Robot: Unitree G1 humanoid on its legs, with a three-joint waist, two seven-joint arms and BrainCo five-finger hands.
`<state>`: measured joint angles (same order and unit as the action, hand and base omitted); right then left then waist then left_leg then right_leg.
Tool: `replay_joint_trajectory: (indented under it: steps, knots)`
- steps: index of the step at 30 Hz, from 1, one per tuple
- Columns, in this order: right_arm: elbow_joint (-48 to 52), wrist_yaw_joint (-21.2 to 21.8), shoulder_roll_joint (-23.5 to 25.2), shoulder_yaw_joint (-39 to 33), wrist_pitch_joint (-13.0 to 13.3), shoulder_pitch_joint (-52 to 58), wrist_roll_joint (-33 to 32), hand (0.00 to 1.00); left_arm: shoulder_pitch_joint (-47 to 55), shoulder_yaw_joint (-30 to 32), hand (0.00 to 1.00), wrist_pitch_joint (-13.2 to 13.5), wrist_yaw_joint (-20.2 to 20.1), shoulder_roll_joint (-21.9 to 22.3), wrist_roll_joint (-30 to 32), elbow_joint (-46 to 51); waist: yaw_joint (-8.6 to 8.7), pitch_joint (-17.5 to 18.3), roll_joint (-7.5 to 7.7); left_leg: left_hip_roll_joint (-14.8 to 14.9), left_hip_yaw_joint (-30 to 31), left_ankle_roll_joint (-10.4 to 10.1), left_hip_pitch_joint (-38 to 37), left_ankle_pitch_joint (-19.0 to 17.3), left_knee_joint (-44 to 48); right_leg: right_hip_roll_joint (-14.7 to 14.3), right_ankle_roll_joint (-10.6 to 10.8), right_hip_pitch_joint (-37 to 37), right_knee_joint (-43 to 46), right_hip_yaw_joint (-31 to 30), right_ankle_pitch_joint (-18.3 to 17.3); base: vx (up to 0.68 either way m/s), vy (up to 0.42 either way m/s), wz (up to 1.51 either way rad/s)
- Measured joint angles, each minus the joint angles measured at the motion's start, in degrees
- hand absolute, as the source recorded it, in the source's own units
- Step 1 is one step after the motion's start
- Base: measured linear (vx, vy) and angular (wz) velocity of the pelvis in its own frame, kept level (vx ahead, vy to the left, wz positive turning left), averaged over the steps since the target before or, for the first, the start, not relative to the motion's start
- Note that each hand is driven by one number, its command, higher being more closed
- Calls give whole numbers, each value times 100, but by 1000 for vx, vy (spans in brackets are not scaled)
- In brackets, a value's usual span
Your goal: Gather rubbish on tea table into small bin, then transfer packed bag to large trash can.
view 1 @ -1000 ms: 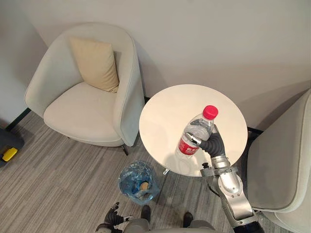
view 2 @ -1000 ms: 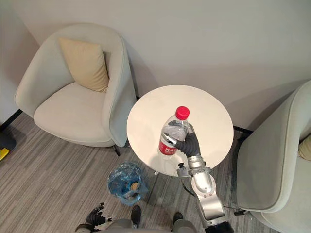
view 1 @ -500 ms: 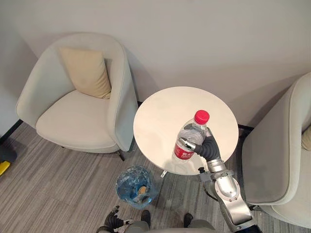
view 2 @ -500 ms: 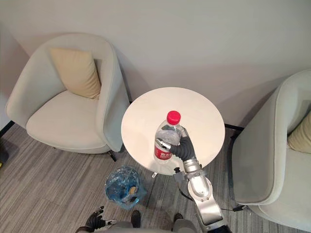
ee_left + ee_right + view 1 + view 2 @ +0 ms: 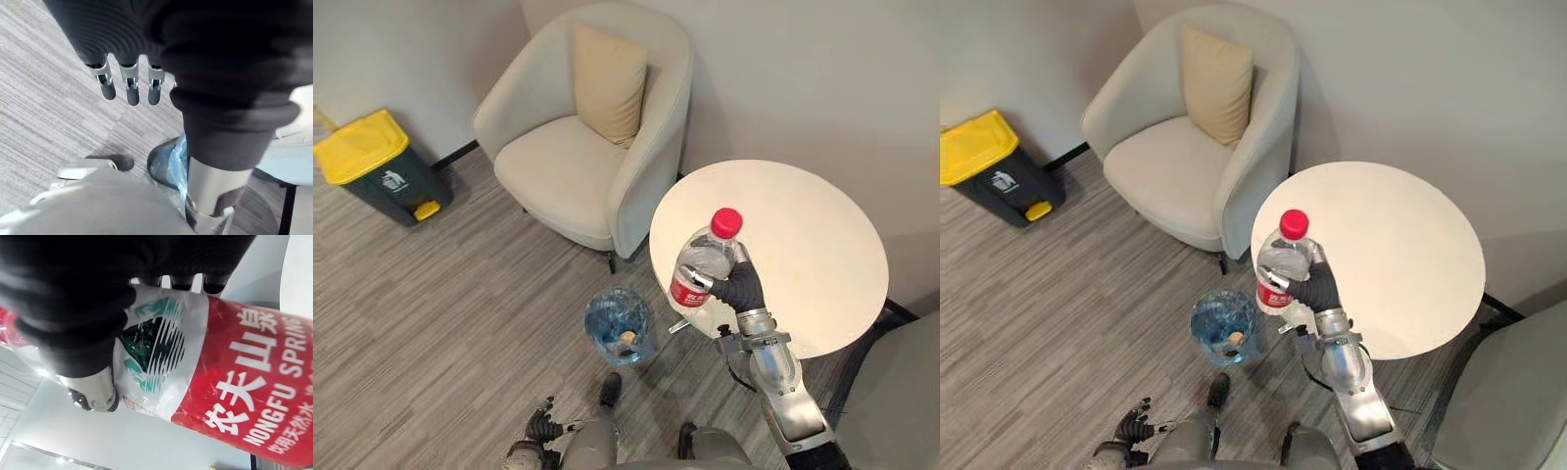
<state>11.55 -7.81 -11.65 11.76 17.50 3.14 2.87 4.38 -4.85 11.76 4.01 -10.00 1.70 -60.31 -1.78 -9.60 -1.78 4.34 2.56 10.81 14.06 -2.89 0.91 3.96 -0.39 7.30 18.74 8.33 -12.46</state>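
Left eye view: grasps bottle (image 5: 701,264) cap-up in right hand (image 5: 739,290) at table (image 5: 808,225) edge, bin (image 5: 619,328) on floor nearby; hangs left hand (image 5: 127,89) low, fingers relaxed.

Room above small bin (image 5: 620,330) & on floor (image 5: 460,323) at left (armchair (image 5: 578,171), tea table (image 5: 803,225) nr its far side).

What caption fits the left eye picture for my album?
Right hand holds a red-capped bottle by the round table, small bin on the floor below.
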Motion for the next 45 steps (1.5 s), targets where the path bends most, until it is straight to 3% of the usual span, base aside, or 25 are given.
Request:
replay_joint_trajectory:
  steps: [1, 3, 4, 5, 6, 8, 9, 11, 15, 24, 27, 29, 32, 36, 37, 39, 40, 41, 42, 45]
  knots:
    - [0, -45, -25, -169, 11, -130, 0, 100, -103, 5, 0, -1, 0, -3, 10, 2, 85, -124, -2, 102, -584, -366, 176, 68, 665, 138, -44, -89, -108, 213, 83, -117, -41, 88]
    - [-1, -125, 5, -352, 6, -133, -5, 100, -56, 0, 0, -3, -1, 0, 21, 2, 114, -143, 36, 119, -1056, -481, 180, 138, 1677, 319, -45, -144, -112, 414, 82, -120, -52, 57]
    - [-1, -143, -4, -464, 8, -123, -3, 100, -35, -1, 0, -4, 2, 29, 64, 3, 138, -119, -24, 112, -1221, -647, -16, -2, 2089, 360, -13, -233, -207, 499, 102, -55, 14, 41]
    - [-5, -189, -5, -537, 8, -85, -2, 100, 24, -6, 0, -2, -2, 76, 118, 7, 150, -72, -100, 118, -1317, -894, -282, -169, 2107, 369, 20, -284, -270, 593, 124, -28, 45, 41]
    - [-9, -206, -1, -555, 8, -68, -3, 100, 32, -10, 0, 0, 1, 94, 128, 11, 165, -62, -117, 124, -1396, -948, -490, -190, 1988, 368, 34, -306, -289, 640, 132, 6, 86, 55]
    - [-29, -199, 14, -662, 7, -55, 2, 100, 12, -18, 0, 6, 2, 143, 135, 11, 284, 1, -223, 107, -1543, -1320, -1000, -102, 893, 280, 167, -384, -505, 931, 271, 35, 91, 67]
    - [-60, -196, 24, -674, 7, -52, 2, 100, 9, -13, 0, 6, 1, 143, 137, 11, 279, 3, -216, 106, -1535, -1351, -1069, -82, 685, 244, 173, -432, -622, 981, 332, 40, 132, 49]
    - [-236, -187, 225, -692, 2, -42, 2, 100, -4, -6, 0, -4, 3, 111, 204, 9, 223, 26, -143, 63, -1509, -1339, -1208, -38, 483, 204, 231, -686, -972, 1055, 522, 19, 140, 26]
    - [-280, -82, 365, -651, 4, -33, -1, 100, 131, -7, 0, -4, 7, 113, 360, 13, 193, 71, -160, -51, -1542, -1307, -1428, -17, 484, 213, 332, -1064, -1372, 966, 735, -29, 59, -2]
    - [-358, -76, 389, -722, 0, 136, -1, 100, 291, -8, 0, -8, 9, 83, 416, 4, 220, 76, -133, 27, -1516, -1424, -1564, 356, -102, 31, 223, -984, -1476, 960, 916, -109, -15, -1]
    - [-425, -78, 383, -712, 0, 149, 1, 100, 339, -25, 0, -11, 7, 43, 413, 3, 207, 45, -78, 22, -1553, -1392, -1377, 286, 32, 156, 284, -530, -855, 884, 520, -123, -23, -6]
    - [-495, -77, 357, -713, -9, 191, 12, 100, 334, -56, 0, 10, 7, -40, 358, 5, 228, -56, 78, -61, -1530, -1243, -1049, -50, 798, 466, 397, -183, 46, 863, 73, -82, 0, 18]
    - [-637, -73, 305, -616, -20, 194, 187, 100, 355, -177, 0, -5, 12, -157, 343, -2, 244, -106, 165, -177, -1436, -1284, -914, -577, 1397, 763, 484, -104, 747, 817, -267, -15, 28, 10]
    - [-637, -12, 274, -511, -30, 196, 234, 100, 350, -181, 0, -9, 15, -169, 335, 7, 276, -120, 191, -354, -1255, -1201, -1036, -618, 1244, 897, 493, -135, 849, 822, -147, 112, 87, 20]
    - [-642, 41, 258, -512, -44, 203, 235, 100, 339, -184, 0, -12, 12, -155, 336, 7, 294, -152, 147, -331, -1109, -1147, -1128, -634, 1181, 867, 288, 152, 1360, 650, -62, 161, 80, 32]
    - [-669, 49, 249, -508, -39, 208, 235, 100, 313, -188, 0, -18, 5, -143, 337, -14, 360, -201, 50, -195, -861, -1146, -1265, -637, 1084, 455, 310, 322, 1048, 235, -148, 158, 12, 53]
    - [-680, 47, 247, -508, -39, 214, 234, 100, 330, -189, 0, -16, 2, -155, 338, -54, 399, -184, 98, -200, -786, -1154, -1290, -635, 1076, 364, 311, 346, 834, 152, -135, 179, -46, 76]
    - [-685, 50, 247, -510, -36, 270, 228, 100, 327, -182, 0, -16, -14, -260, 339, -99, 419, -89, 283, -307, -715, -1213, -1294, -624, 1104, 303, 233, 388, 340, 40, 207, 278, -120, 86]
    - [-726, 53, 165, -586, -38, 369, 223, 100, 282, -158, 0, -16, -9, -212, 343, -92, 423, -18, 274, -245, -492, -1256, -1286, -685, 1245, 290, 182, 227, 264, 164, 407, 332, -130, 74]
    - [-726, 64, 130, -639, -37, 404, 220, 100, 272, -155, 0, 10, -13, -114, 344, -72, 404, -29, 88, -107, -431, -1302, -1190, -713, 1340, 142, 160, 15, -87, 339, 419, 235, -97, 33]
